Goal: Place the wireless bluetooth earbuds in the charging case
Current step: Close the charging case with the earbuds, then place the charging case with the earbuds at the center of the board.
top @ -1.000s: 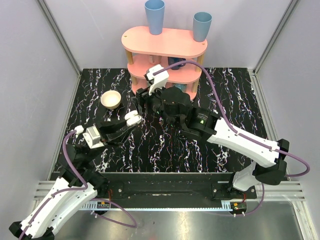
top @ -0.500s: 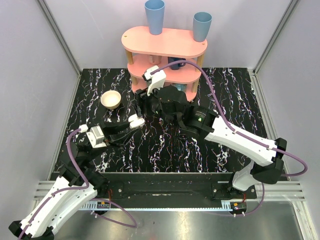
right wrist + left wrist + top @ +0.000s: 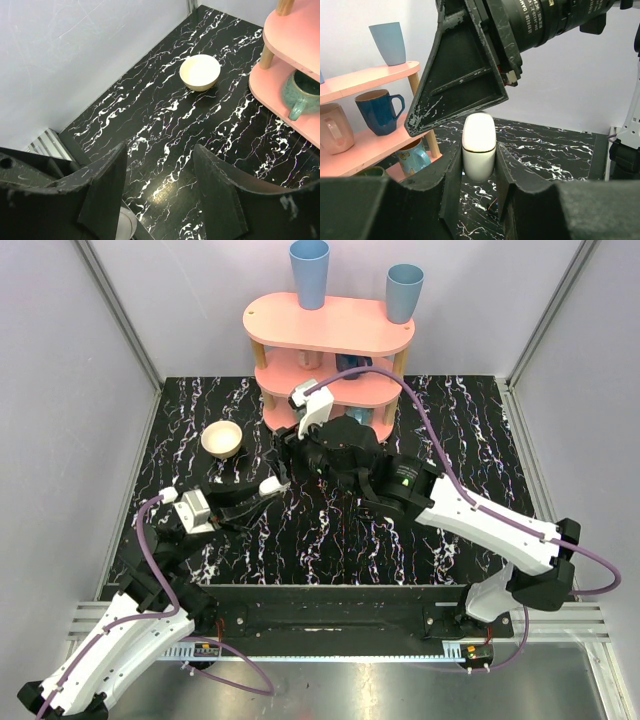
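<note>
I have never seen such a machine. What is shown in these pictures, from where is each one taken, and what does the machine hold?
This is a robot with two arms fixed at the edge of a black marbled table. Each arm ends in a two-finger claw. One picture looks down from above. The other two come from small cameras on the wrists, so each shows its own fingers. On the table stand a cream bowl and a pink shelf with cups. The left claw is shut on a small white case, held upright. The right claw is open and empty, close to that case.
</note>
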